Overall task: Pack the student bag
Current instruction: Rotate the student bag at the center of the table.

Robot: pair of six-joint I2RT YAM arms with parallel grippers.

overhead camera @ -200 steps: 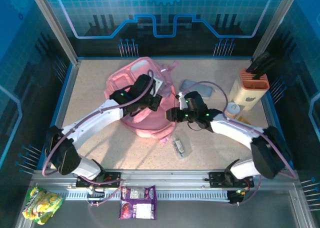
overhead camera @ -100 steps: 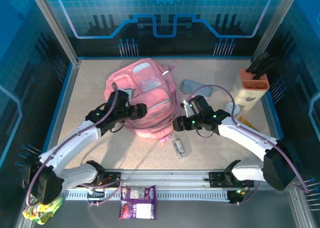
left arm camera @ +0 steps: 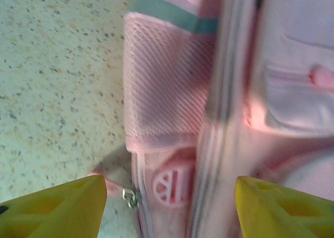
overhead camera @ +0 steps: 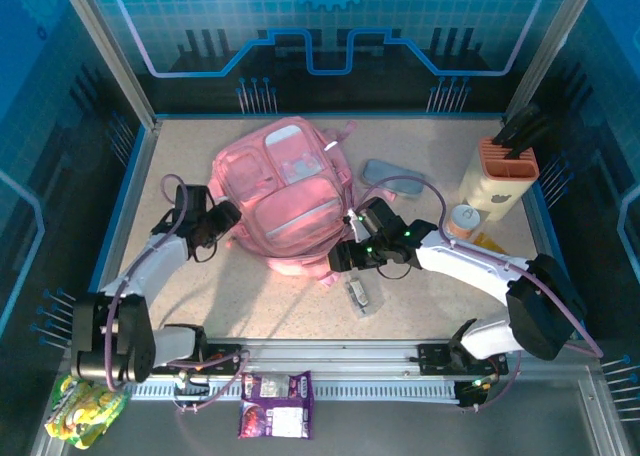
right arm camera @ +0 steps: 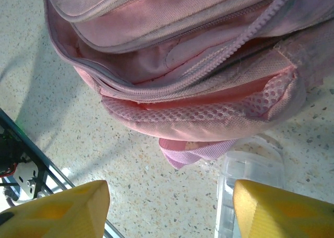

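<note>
The student bag [overhead camera: 285, 191] lies flat in the middle of the table, a pink backpack with pale front panels. My left gripper [overhead camera: 230, 221] is at its left side and stands open. In the left wrist view the yellow fingers [left arm camera: 57, 206] flank the bag's mesh side pocket [left arm camera: 167, 86], a round pink logo patch and a small metal zip pull [left arm camera: 130, 199], touching nothing. My right gripper [overhead camera: 340, 256] is open at the bag's near right corner. The right wrist view looks at the gaping zip opening [right arm camera: 172, 55], a pink strap loop [right arm camera: 193, 152] and a clear plastic box [right arm camera: 250, 180].
A clear box [overhead camera: 360, 294] lies on the table just in front of the bag. A grey pencil case [overhead camera: 392, 179] sits right of the bag, with a cream and orange holder [overhead camera: 497, 181] and a small orange-lidded bottle [overhead camera: 462, 219] further right. Snack packets [overhead camera: 275, 404] lie on the near rail.
My left arm has drawn back off the bag's top to its left side and its gripper has opened. My right gripper has shifted slightly towards the bag's near corner and opened wider.
</note>
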